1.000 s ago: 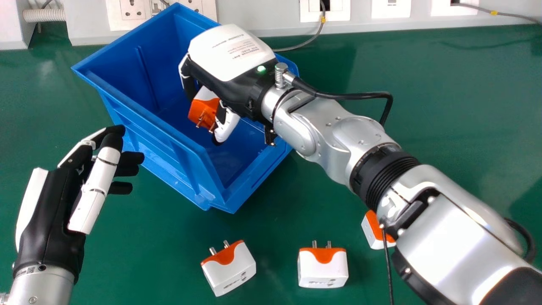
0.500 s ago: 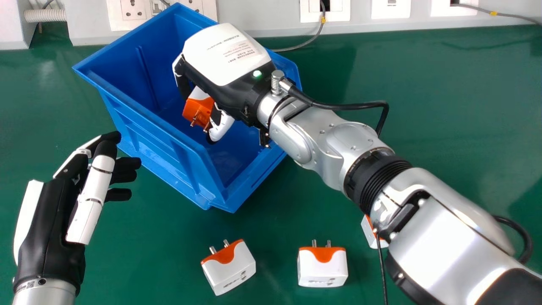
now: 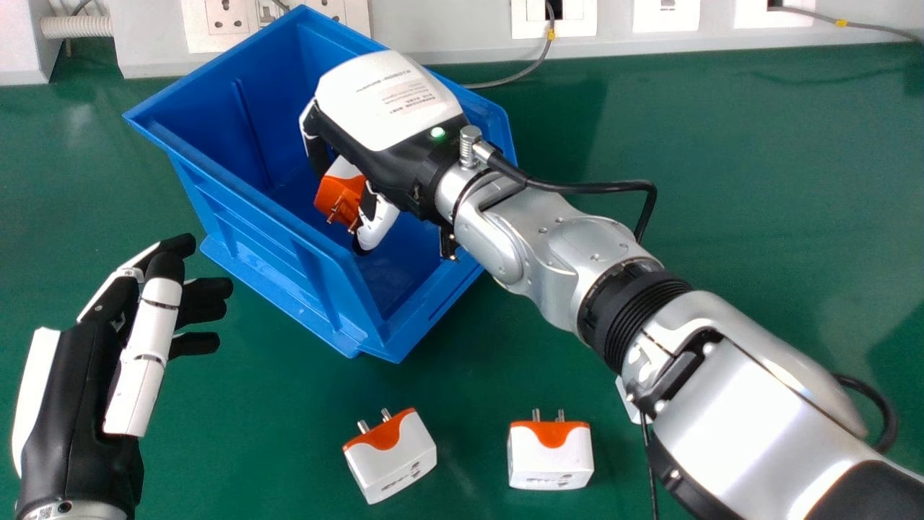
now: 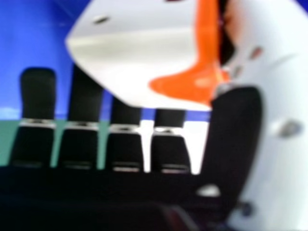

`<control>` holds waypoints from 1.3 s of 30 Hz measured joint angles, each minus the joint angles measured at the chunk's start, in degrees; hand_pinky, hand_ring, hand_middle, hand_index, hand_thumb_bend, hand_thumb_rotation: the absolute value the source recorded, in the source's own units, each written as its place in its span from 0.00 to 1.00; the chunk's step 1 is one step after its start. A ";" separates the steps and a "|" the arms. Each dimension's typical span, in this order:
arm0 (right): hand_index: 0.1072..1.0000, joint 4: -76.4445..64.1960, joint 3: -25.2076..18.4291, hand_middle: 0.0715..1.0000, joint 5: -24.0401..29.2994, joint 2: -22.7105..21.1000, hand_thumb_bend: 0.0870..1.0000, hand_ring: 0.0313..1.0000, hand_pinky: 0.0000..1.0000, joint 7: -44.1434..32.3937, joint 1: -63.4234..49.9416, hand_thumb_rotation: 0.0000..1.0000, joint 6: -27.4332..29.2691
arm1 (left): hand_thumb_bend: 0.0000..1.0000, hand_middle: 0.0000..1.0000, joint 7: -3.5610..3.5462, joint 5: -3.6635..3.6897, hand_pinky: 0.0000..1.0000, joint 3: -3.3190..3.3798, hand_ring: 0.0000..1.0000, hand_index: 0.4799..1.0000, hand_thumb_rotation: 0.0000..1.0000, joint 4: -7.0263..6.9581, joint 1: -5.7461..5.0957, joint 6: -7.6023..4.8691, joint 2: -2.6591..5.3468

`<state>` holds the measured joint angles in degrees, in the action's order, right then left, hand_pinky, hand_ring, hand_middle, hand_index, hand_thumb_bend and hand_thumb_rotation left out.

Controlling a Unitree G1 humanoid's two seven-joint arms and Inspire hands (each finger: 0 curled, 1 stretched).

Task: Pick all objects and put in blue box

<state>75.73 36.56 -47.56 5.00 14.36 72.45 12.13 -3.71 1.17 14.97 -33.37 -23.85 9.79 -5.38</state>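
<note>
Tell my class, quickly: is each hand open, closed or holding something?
Left hand: closed, holding nothing.
Right hand: closed on a white-and-orange plug adapter.

Tiny print on R hand (image 3: 390, 101), adptr (image 3: 393, 458) & 2nd adptr (image 3: 550, 458); none legible, too sm.

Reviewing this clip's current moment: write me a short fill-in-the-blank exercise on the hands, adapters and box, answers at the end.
The right hand holds a white and ____ adapter.
The held adapter is above the floor of the ____ box.
The pins of the two fully visible table adapters point toward the head view's ____ edge.
The robot's ____ forearm partly hides another adapter.

Missing words, in order: orange; blue; top; right.
</note>
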 measured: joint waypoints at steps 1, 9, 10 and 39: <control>0.41 0.01 0.09 0.54 -0.03 -0.03 0.44 0.49 0.39 -0.41 0.00 0.00 -0.18 | 0.43 0.68 0.01 0.00 0.63 0.00 0.70 0.63 0.88 -0.05 -0.19 -0.19 0.15; 0.63 0.02 2.31 0.73 -1.66 -0.94 0.41 0.69 0.42 -0.85 0.00 0.00 -1.52 | 0.42 0.68 0.04 0.00 0.63 -0.06 0.69 0.63 0.88 -1.05 -1.17 -1.28 0.53; 0.68 0.02 2.45 0.78 -1.70 -0.96 0.40 0.73 0.42 -0.60 0.00 0.00 -1.55 | 0.42 0.68 0.04 0.02 0.63 -0.07 0.69 0.63 0.89 -1.08 -1.27 -1.36 0.52; 0.89 -0.37 2.59 0.97 -1.76 -2.09 0.36 0.92 0.45 0.22 -0.02 0.00 -1.69 | 0.42 0.68 -0.34 1.00 0.64 -0.23 0.69 0.63 0.89 -1.03 -1.03 -1.60 0.13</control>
<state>75.36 39.15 -49.33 2.91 14.58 72.43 10.44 -4.05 2.17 14.73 -34.40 -24.88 8.19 -5.25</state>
